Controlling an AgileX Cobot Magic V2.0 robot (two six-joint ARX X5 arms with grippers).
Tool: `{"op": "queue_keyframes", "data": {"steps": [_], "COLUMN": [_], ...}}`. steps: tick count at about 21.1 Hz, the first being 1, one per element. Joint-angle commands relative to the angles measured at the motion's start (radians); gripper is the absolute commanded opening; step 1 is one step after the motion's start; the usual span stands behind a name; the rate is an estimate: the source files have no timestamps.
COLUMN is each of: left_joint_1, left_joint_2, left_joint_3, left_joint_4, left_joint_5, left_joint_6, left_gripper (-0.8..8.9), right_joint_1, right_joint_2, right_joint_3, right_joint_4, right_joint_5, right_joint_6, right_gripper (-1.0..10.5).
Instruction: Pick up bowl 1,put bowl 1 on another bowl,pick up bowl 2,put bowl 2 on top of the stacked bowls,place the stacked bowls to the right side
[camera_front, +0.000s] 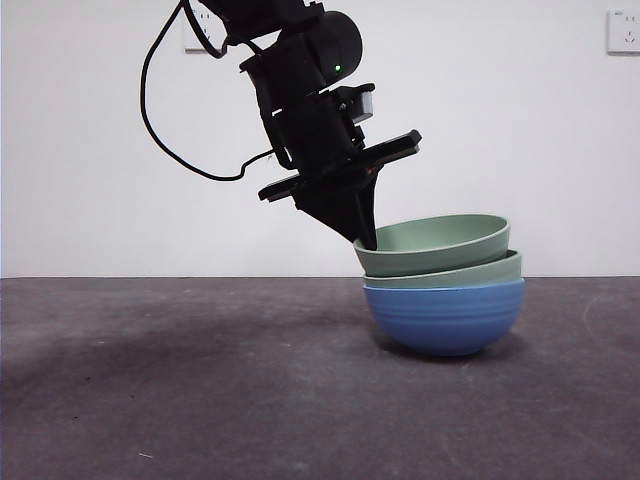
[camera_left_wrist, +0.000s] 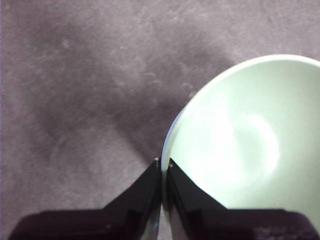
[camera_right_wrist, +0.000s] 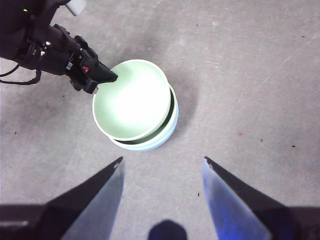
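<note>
Left gripper (camera_front: 366, 238) is seen coming down from the upper left of the front view, jaws pinched on the left rim of the top green bowl (camera_front: 432, 243); in the left wrist view the jaws are pressed onto the thin rim with almost no gap. The top green bowl is tilted, left edge low, right edge raised, and sits in the second green bowl (camera_front: 450, 273), which is nested in the blue bowl (camera_front: 445, 316). The stack is placed right of centre in the front view, on the table (camera_front: 180, 390). The bowls are judged light, stiff and smooth, likely plastic or melamine: a thin wall, not fragile, but slippery under a rim pinch. The rim is judged the only usable hold; for the final move, the blue bowl's rim or all three rims together would be needed, otherwise only the top bowl gets lifted. The nest is loose, so a slide or rock is to be expected if it is pushed. Right gripper (camera_right_wrist: 162, 167) is held above the stack in its wrist view, jaws spread wide, nothing held. The table is dark grey, matte, slightly mottled. A plain white wall (camera_front: 520, 120) is seen behind, with a socket (camera_front: 623, 31) at the upper right.
</note>
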Motion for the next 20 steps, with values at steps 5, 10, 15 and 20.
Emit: {"op": "queue_keyframes", "data": {"steps": [5, 10, 15, 20], "left_joint_1": [-0.032, -0.036, -0.036, -0.008], "left_joint_2": [0.011, 0.011, -0.027, -0.186], "left_joint_3": [-0.002, -0.002, -0.001, -0.001], "left_joint_4": [0.001, 0.002, -0.025, -0.130], "left_joint_5": [-0.002, 0.000, -0.002, -0.003], "left_joint_6": [0.058, 0.056, 0.053, 0.067], "left_gripper": [0.07, 1.98, 2.52, 3.24], "right_joint_1": [0.001, 0.001, 0.001, 0.001], "right_joint_2": [-0.001, -0.001, -0.001, 0.034], "right_joint_3": [0.001, 0.001, 0.001, 0.001], "right_joint_4": [0.005, 0.003, -0.009, -0.009], "right_joint_5": [-0.001, -0.002, -0.001, -0.001], "right_joint_6": [0.010, 0.010, 0.010, 0.020], "right_gripper": [2.6, 2.6, 2.6, 3.1]}}
